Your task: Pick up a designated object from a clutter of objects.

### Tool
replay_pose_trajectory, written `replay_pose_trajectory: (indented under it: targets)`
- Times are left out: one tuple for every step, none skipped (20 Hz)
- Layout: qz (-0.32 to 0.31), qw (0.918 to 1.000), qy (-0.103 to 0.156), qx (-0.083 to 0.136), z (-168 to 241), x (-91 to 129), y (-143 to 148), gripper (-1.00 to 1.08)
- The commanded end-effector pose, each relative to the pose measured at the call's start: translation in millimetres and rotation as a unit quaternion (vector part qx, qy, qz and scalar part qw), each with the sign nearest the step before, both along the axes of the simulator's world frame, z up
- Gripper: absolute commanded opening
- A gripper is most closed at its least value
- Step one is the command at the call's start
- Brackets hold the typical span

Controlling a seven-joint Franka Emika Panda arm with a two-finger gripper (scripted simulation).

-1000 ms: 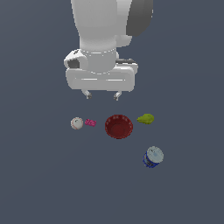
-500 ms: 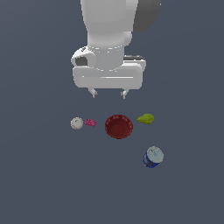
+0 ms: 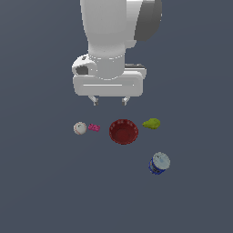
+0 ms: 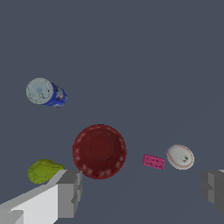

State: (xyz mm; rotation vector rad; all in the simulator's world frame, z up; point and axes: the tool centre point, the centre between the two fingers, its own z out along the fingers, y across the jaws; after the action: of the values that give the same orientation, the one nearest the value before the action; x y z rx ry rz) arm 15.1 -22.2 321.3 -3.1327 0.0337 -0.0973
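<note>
In the exterior view, your end effector (image 3: 109, 100) hangs above the bench (image 3: 41, 191), fingers spread and holding nothing. The pink block (image 3: 94, 128) lies flat below it, toward the exterior view's left, long axis running across that view, between the white ball (image 3: 80, 128) and the red bowl (image 3: 123, 132). The pear (image 3: 151, 123) and blue can (image 3: 159, 163) sit farther off.

In the wrist view, the pink block (image 4: 153, 161) lies between your fingertips (image 4: 70, 192), just beside the white ball (image 4: 180, 156), near the red bowl (image 4: 99, 151).
</note>
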Motion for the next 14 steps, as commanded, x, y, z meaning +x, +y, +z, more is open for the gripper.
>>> replay_pose_trajectory:
  targets:
    - [0.016, 0.9999, 0.002, -0.006, -9, 0, -6, 1.0]
    - [0.023, 0.9997, 0.003, -0.009, -13, -1, -9, 1.0]
    - [0.032, 0.9994, 0.004, -0.012, -17, -1, -13, 1.0]
    - [0.041, 0.9991, 0.006, -0.015, -22, -1, -16, 1.0]
    - [0.05, 0.9986, 0.007, -0.018, -27, -2, -19, 1.0]
    - [0.061, 0.9979, 0.009, -0.021, -32, -2, -23, 1.0]
    - [0.072, 0.9971, 0.01, -0.024, -38, -3, -27, 1.0]
    - [0.083, 0.9961, 0.012, -0.027, -44, -4, -31, 1.0]
    - [0.096, 0.9948, 0.014, -0.031, -50, -5, -35, 1.0]
    - [0.108, 0.9934, 0.016, -0.034, -56, -6, -40, 1.0]
    - [0.121, 0.9918, 0.018, -0.036, -62, -7, -44, 1.0]
    - [0.133, 0.9901, 0.02, -0.039, -69, -9, -48, 1.0]
    - [0.146, 0.9881, 0.023, -0.041, -75, -10, -52, 1.0]
    - [0.159, 0.986, 0.025, -0.044, -81, -11, -55, 1.0]
